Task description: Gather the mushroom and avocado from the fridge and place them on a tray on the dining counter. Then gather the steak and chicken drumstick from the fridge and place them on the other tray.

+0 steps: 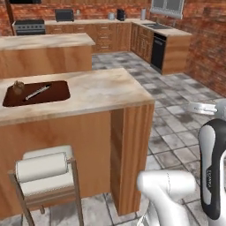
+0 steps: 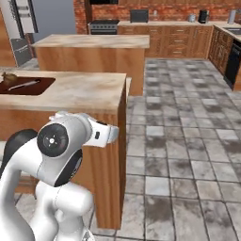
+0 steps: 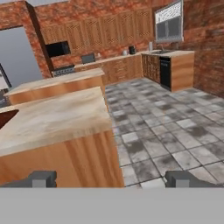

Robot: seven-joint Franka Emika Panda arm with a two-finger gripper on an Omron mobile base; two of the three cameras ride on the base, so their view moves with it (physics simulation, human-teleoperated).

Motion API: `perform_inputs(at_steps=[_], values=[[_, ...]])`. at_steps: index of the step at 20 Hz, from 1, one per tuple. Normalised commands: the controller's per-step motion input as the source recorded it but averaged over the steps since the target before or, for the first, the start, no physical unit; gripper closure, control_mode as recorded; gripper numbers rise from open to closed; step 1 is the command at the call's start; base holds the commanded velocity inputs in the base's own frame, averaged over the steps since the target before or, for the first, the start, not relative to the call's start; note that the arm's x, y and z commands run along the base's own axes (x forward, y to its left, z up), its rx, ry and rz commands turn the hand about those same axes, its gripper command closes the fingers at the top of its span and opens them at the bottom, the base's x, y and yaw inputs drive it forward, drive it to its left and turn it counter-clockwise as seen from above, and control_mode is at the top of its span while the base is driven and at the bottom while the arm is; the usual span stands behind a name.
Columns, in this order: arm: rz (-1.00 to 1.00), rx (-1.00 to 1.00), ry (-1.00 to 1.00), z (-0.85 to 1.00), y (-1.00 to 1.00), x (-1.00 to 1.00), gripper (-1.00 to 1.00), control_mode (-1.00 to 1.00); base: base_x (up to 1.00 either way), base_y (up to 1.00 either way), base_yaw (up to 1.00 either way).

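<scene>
gripper (image 3: 112, 179): fingers spread wide, nothing held | other tray (image 1: 57, 93) on dining counter (image 1: 101, 90) carries chicken drumstick (image 1: 18, 87) | risk: arm clips counter corner when turning toward fridge (image 2: 33, 23)

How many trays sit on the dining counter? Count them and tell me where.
1: the other tray, dark reddish-brown, lies at the left end of the dining counter, holding a small brown lump and a grey utensil. More trays may lie beyond the frame's left edge.
</scene>
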Motion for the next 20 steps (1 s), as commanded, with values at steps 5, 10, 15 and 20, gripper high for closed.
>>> perform_inputs(at_steps=[5,10,15,20], values=[[0.00,0.00,0.00,0.00,0.00,0.00,-1.00,1.00,0.19,-1.00,0.01],[0.00,0.00,0.00,0.00,0.00,0.00,-1.00,1.00,0.52,-1.00,0.03],[0.00,0.00,0.00,0.00,0.00,0.00,-1.00,1.00,0.94,-0.96,0.06],[0.00,0.00,0.00,0.00,0.00,0.00,-1.00,1.00,1.00,-0.57,0.21]])
